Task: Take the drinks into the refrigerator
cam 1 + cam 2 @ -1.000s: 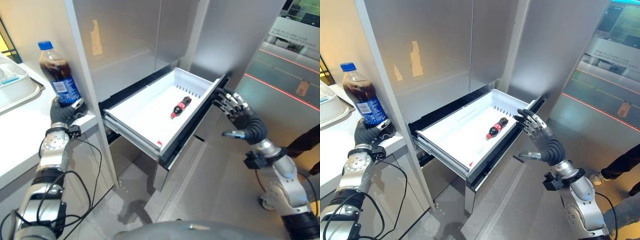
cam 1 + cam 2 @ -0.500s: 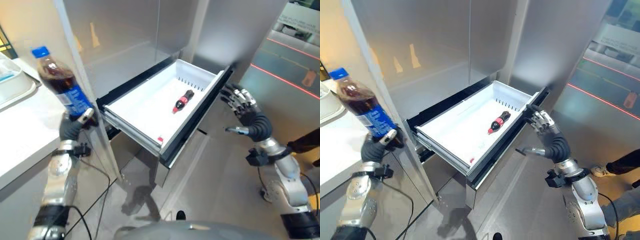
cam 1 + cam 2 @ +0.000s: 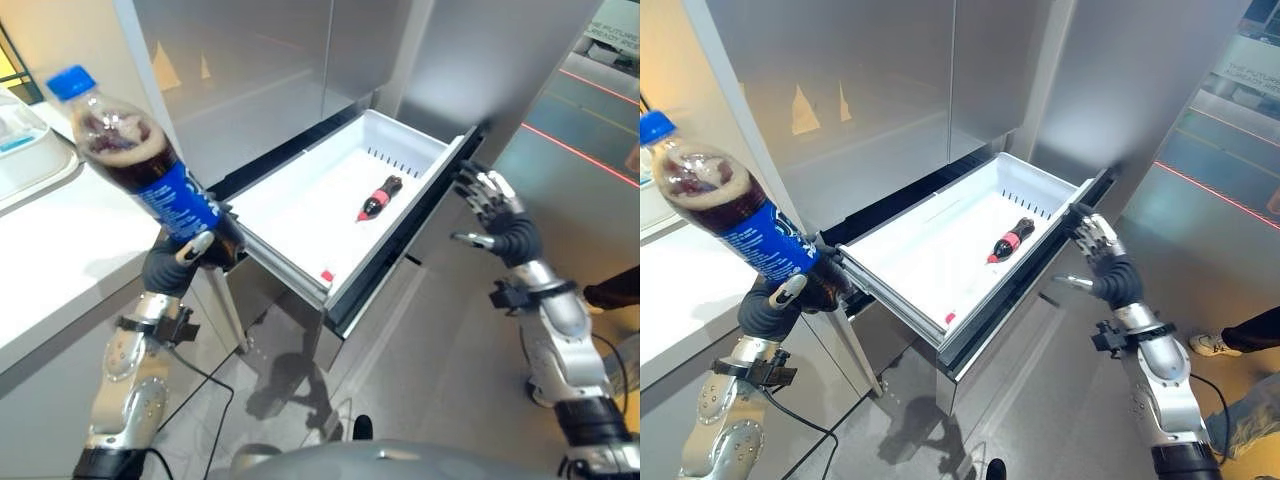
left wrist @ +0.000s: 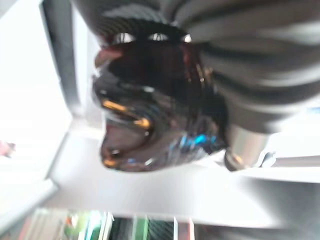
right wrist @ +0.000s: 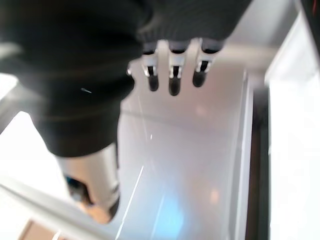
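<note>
My left hand (image 3: 178,262) is shut on the lower end of a large cola bottle (image 3: 130,165) with a blue cap and blue label, held tilted in the air to the left of the pulled-out white refrigerator drawer (image 3: 290,210). The bottle's dark base (image 4: 150,120) shows close up in the left wrist view. A small cola bottle with a red label (image 3: 378,197) lies inside the drawer toward its far end. My right hand (image 3: 492,202) is open, its fingers straight beside the drawer's dark front panel (image 3: 420,220); the right wrist view shows those fingers (image 5: 172,70) spread.
A white counter (image 3: 60,250) lies at the left with a white tray (image 3: 25,160) on it. Steel refrigerator doors (image 3: 270,60) rise above the drawer. A person's shoe (image 3: 1215,345) shows on the grey floor at the far right.
My left hand has lifted the large cola bottle off the counter and carried it right, toward the drawer, tilting it. The right hand has stayed by the drawer front. The camera has shifted.
</note>
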Controlling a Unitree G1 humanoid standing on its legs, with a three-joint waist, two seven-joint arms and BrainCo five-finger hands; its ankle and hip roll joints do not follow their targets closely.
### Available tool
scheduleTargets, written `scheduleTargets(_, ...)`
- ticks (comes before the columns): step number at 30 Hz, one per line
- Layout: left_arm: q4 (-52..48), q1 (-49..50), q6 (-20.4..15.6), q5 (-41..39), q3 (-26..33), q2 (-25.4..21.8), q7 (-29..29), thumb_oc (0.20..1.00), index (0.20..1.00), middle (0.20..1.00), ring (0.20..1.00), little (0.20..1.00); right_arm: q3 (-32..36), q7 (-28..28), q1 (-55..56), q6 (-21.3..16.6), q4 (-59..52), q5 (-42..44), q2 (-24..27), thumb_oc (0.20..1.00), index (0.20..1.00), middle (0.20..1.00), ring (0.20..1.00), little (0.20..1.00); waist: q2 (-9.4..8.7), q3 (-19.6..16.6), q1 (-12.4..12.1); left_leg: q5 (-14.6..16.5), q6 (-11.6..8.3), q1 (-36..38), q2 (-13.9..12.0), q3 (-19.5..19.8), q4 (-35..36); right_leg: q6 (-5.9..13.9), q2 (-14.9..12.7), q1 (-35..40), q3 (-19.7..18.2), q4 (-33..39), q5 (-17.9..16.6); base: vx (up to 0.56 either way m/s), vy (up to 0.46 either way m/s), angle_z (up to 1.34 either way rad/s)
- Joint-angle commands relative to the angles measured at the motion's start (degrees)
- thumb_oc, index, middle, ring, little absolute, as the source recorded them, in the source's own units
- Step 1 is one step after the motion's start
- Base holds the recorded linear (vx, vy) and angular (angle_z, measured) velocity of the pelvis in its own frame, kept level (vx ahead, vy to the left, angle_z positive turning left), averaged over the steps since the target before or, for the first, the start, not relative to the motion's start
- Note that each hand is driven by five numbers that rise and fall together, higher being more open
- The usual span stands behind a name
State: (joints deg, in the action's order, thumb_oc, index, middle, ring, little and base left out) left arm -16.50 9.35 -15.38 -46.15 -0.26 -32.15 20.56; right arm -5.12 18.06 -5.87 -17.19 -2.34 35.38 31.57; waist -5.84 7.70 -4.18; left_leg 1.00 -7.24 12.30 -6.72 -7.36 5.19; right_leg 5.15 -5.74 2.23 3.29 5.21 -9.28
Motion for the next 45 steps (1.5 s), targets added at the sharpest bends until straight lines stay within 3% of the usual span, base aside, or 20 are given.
scheduleTargets(1, -8.75, -10.35, -3.53, -0.21, -6.03, -7.54, 5.47, 0.2, 0.2, 0.2, 0.2, 0.2, -7.17, 6.21, -13.13, 3.15, 3.07, 12.84, 7.57, 1.0, 1.0, 1.0, 1.0, 1.0, 1.26, -0.1, -0.94, 3.13, 5.79, -0.73, 4.24, 4.21, -0.19, -0.24, 1.97, 4.28, 3.99, -6.95, 8.53, -0.02, -0.023, 0.07)
scheduleTargets(4, -9.08, -13.35, -3.6, -0.83, -9.73, -10.73, 6.48, 0.2, 0.2, 0.2, 0.2, 0.2, -13.26, 8.51, -19.75, 5.2, 6.38, 16.76, 10.42, 1.0, 1.0, 1.0, 1.0, 1.0, 1.2, 0.01, -1.13, 3.01, 5.61, -0.56, 4.15, 4.11, -0.19, -0.2, 1.98, 4.25, 4.01, -7.26, 8.56, -0.01, -0.017, 0.04)
scheduleTargets(7, -7.81, -20.62, -3.03, 0.0, -18.43, -15.91, 7.37, 0.2, 0.2, 0.2, 0.2, 0.2, -23.98, 11.31, -29.79, 9.02, 6.85, 23.33, 11.9, 1.0, 1.0, 1.0, 1.0, 1.0, 1.41, -0.18, -0.97, 2.81, 5.39, -0.25, 3.93, 3.87, -0.19, -0.18, 2.09, 4.08, 3.9, -7.77, 8.76, 0.0, 0.0, 0.0)
scheduleTargets(11, -5.38, -28.16, -2.24, 1.14, -26.13, -18.35, 7.79, 0.2, 0.2, 0.2, 0.2, 0.2, -30.77, 11.58, -37.05, 10.11, 6.23, 25.2, 9.4, 1.0, 1.0, 1.0, 1.0, 1.0, 1.98, -0.03, -0.84, 2.55, 5.34, -0.14, 3.85, 3.72, -0.19, -0.18, 2.2, 3.9, 3.91, -8.25, 8.94, 0.0, -0.012, -0.05)
scheduleTargets(16, -2.61, -30.98, -1.34, 2.48, -29.79, -18.02, 7.88, 0.2, 0.2, 0.2, 0.2, 0.2, -34.56, 12.4, -39.65, 11.9, 2.36, 26.69, 6.09, 1.0, 1.0, 1.0, 1.0, 1.0, 2.64, 0.09, -0.73, 2.47, 5.34, 0.01, 3.76, 3.42, -0.3, -0.13, 2.27, 3.76, 3.68, -8.56, 9.15, 0.0, 0.0, 0.0)
scheduleTargets(26, 0.5, -29.25, -1.69, 6.77, -28.15, -16.12, 5.72, 0.2, 0.2, 0.2, 0.2, 0.2, -36.8, 14.74, -35.78, 15.41, -5.42, 30.23, 1.94, 1.0, 1.0, 1.0, 1.0, 1.0, 3.21, 0.3, -0.48, 2.71, 5.53, 0.16, 3.77, 3.16, -0.44, -0.09, 2.1, 3.87, 3.76, -8.76, 9.29, 0.0, 0.0, 0.0)
scheduleTargets(35, 0.03, -25.13, -0.9, 7.19, -26.02, -14.39, 6.38, 0.2, 0.2, 0.2, 0.2, 0.2, -33.34, 14.71, -33.46, 13.0, -7.1, 28.55, 3.09, 1.0, 1.0, 1.0, 1.0, 1.0, 3.3, -0.11, -0.4, 2.93, 5.59, 0.39, 3.8, 3.19, -0.3, 0.03, 1.92, 4.17, 4.06, -8.54, 9.42, 0.0, 0.0, 0.0)
scheduleTargets(45, -1.79, -21.56, -0.17, 4.74, -23.44, -12.76, 7.48, 0.2, 0.2, 0.2, 0.2, 0.2, -22.26, 10.57, -23.38, 8.65, 0.68, 24.46, 3.02, 1.0, 1.0, 1.0, 1.0, 1.0, 3.06, -0.4, -0.26, 3.02, 5.58, 0.4, 3.81, 3.66, -0.19, 0.03, 1.93, 4.62, 4.51, -8.42, 9.67, 0.0, 0.0, 0.0)
